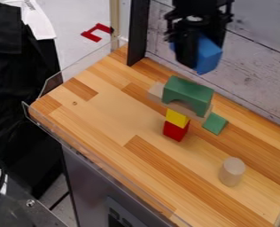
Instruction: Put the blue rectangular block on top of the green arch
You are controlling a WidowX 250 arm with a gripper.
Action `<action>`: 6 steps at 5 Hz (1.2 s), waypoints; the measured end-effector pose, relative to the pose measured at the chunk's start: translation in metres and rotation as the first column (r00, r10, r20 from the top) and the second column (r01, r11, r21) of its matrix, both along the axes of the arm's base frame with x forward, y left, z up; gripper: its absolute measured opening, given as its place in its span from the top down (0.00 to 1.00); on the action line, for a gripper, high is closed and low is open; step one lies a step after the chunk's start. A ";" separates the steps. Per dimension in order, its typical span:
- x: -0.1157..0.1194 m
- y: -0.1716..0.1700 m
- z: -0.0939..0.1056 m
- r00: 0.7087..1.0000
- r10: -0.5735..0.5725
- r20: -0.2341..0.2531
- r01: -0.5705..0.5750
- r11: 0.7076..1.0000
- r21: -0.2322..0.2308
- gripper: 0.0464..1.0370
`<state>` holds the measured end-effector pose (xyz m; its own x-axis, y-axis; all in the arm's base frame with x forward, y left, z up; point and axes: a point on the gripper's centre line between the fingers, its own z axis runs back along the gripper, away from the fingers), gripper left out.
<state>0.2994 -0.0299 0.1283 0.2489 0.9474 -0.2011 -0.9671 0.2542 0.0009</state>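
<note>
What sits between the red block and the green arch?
The yellow block and, above it under the green arch, a pale plank, in the camera view.

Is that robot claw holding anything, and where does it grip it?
Yes: the gripper holds the blue block, one finger against the side facing us.

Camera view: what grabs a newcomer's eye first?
Probably the bright blue block held in the black gripper at the top, right of centre. Next, the stack below it: green arch on a pale plank, above yellow and red blocks.
</note>
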 end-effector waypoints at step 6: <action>0.001 -0.012 -0.030 0.937 0.350 -0.007 -0.349 0.930 -0.113 0.46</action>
<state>0.3005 -0.0421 0.0979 -0.0906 0.9469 -0.3084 -0.9946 -0.1020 -0.0210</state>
